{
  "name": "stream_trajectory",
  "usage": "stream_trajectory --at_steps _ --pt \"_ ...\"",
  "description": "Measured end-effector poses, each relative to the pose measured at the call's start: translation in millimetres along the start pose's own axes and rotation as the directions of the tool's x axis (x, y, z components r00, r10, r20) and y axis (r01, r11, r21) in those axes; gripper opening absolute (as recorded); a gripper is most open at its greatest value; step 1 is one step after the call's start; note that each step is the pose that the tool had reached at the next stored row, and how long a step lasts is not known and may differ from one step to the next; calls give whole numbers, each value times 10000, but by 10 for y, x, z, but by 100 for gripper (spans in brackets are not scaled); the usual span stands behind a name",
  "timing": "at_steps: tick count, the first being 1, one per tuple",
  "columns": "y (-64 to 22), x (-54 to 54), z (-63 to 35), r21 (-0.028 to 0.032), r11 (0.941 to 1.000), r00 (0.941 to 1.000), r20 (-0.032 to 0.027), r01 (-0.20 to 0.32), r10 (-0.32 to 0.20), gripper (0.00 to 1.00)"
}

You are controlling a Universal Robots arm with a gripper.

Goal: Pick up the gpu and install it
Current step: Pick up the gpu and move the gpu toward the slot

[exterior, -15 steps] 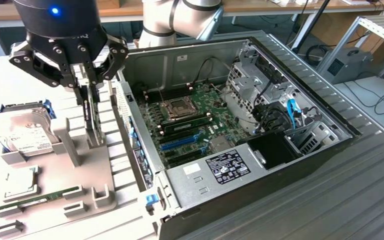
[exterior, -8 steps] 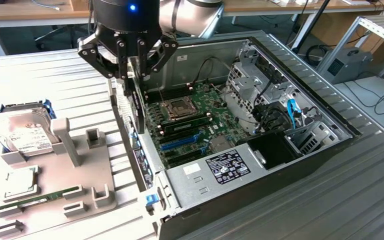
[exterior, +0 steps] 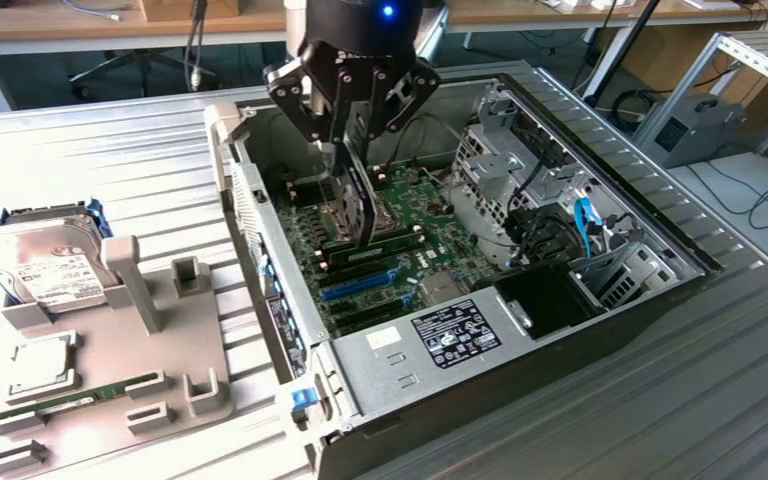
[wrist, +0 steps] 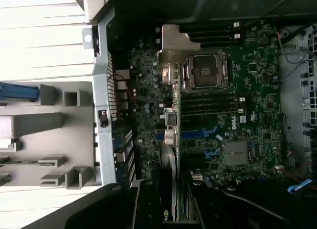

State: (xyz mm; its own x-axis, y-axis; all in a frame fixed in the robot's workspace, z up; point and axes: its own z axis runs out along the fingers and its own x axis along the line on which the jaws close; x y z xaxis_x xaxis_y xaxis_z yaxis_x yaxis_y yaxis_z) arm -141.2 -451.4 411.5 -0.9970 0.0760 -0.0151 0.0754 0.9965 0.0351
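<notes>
My gripper (exterior: pixel 353 135) hangs over the open computer case (exterior: pixel 398 385) and is shut on the gpu (exterior: pixel 355 205). The card hangs edge-on and upright from the fingers, its lower edge well above the green motherboard (exterior: pixel 424 225), near the memory slots. The blue expansion slots (exterior: pixel 357 287) lie a little nearer the power supply. In the wrist view the gpu (wrist: pixel 172 120) runs as a thin edge from my gripper (wrist: pixel 171 211) out to its silver bracket (wrist: pixel 174 48), over the motherboard (wrist: pixel 247 90) beside the processor socket (wrist: pixel 208 71) and the blue slots (wrist: pixel 198 134).
A grey fixture tray (exterior: pixel 117 350) on the exterior view's left holds a hard drive (exterior: pixel 44 265), a processor (exterior: pixel 40 365) and a memory stick (exterior: pixel 77 398). Inside the case stand the power supply (exterior: pixel 458 335), a drive cage (exterior: pixel 498 170) and a blue cable (exterior: pixel 584 220).
</notes>
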Motion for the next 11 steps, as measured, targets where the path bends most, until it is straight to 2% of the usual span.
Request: stream_trajectory --at_steps 7,11 --pt "8 -114 5 1 10000 10000 -10 -1 1 26" --pt "16 -217 13 2 10000 10000 -22 -1 1 26"
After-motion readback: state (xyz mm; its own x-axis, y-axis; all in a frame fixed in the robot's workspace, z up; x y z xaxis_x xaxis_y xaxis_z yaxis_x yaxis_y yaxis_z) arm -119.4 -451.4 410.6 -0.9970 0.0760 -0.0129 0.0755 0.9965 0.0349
